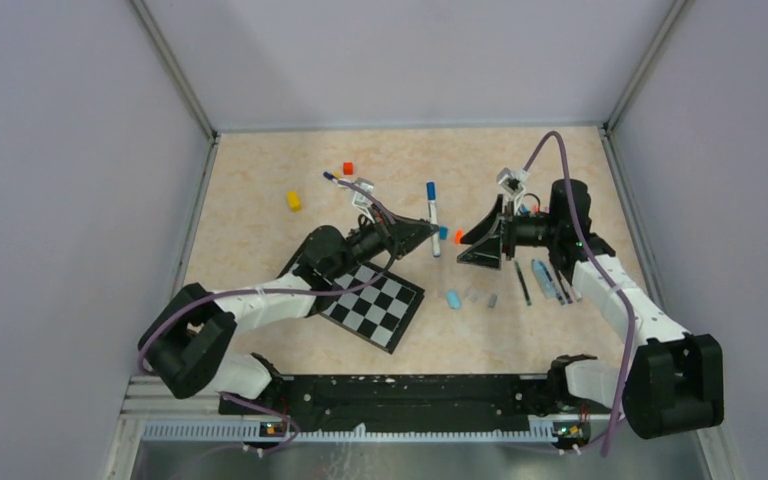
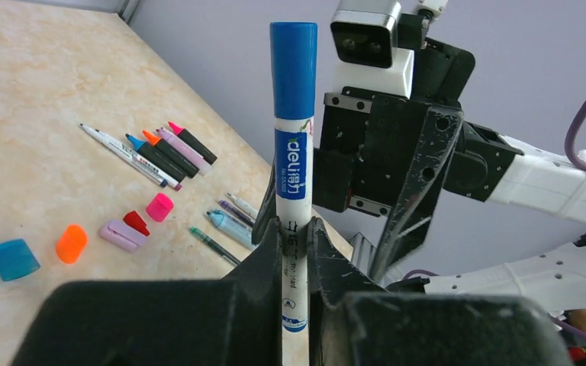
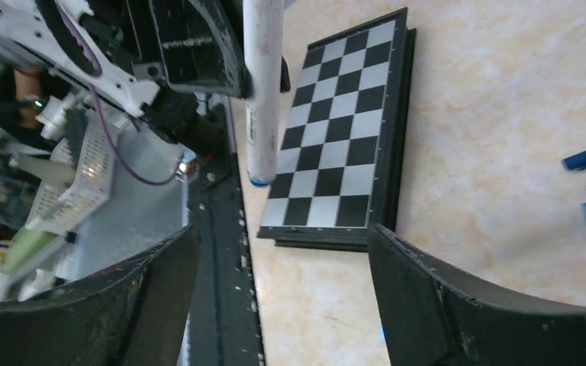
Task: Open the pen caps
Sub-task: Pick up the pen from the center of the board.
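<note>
blue cap (image 2: pixel 293 67) tops the white marker (image 2: pixel 291 175) your left gripper (image 2: pixel 296 230) pinches beyond the chessboard (image 1: pixel 372 305), while your right gripper (image 3: pixel 282 238) faces it, jaws wide, empty.

Left gripper (image 2: pixel 296 229) reaches to the right, jaws pinched on a marker (image 2: pixel 293 164) held level between its fingertips. Right gripper (image 3: pixel 282 235) faces it just ahead, jaws spread wide, empty.

Overhead view looks down; close wrist views face each other, sharing the marker (image 2: pixel 293 175).
</note>
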`<move>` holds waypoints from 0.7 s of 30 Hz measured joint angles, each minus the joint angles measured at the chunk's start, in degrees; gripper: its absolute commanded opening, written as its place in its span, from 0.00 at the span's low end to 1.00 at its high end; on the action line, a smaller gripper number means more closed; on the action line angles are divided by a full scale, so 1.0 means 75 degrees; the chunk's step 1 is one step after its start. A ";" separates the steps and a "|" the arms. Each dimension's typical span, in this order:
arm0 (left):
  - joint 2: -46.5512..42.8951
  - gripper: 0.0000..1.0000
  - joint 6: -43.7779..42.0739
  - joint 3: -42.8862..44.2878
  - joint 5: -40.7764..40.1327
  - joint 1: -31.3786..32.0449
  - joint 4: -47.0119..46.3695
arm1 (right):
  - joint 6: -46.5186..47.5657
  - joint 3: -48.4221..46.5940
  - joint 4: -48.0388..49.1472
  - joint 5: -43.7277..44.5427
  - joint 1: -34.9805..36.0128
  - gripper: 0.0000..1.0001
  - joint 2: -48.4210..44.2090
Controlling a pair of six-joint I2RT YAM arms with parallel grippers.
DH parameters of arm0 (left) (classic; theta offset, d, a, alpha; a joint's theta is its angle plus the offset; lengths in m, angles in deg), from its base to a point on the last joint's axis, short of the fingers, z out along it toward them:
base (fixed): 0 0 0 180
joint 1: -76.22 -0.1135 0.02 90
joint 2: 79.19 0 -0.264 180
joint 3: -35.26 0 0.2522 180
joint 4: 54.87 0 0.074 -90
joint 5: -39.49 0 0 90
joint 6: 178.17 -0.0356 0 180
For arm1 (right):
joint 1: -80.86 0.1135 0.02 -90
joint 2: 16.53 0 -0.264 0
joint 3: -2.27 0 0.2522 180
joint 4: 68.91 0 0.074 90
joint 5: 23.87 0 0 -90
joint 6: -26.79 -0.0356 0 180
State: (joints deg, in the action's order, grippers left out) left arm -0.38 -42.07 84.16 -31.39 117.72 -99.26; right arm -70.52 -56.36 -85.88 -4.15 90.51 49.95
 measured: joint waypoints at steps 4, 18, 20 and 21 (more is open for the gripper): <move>0.0385 0.00 -0.0128 0.0213 -0.0434 0.0358 -0.0017 | -0.1428 0.0539 0.1314 -0.0087 0.0137 0.82 0.0000; 0.1253 0.00 -0.0312 0.0860 -0.1081 0.1075 -0.0128 | -0.3652 0.1183 0.4132 -0.0259 0.0259 0.72 0.0070; 0.1282 0.00 -0.0335 0.0898 -0.1107 0.1093 -0.0134 | -0.3754 0.1186 0.4269 -0.0268 0.0265 0.64 0.0087; 0.1288 0.00 -0.0344 0.0918 -0.1110 0.1107 -0.0131 | -0.3791 0.1186 0.4331 -0.0265 0.0268 0.59 0.0087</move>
State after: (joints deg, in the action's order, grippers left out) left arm 9.28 -44.65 91.05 -39.72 126.02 -100.25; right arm -98.96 -47.46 -53.40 -6.14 92.52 50.60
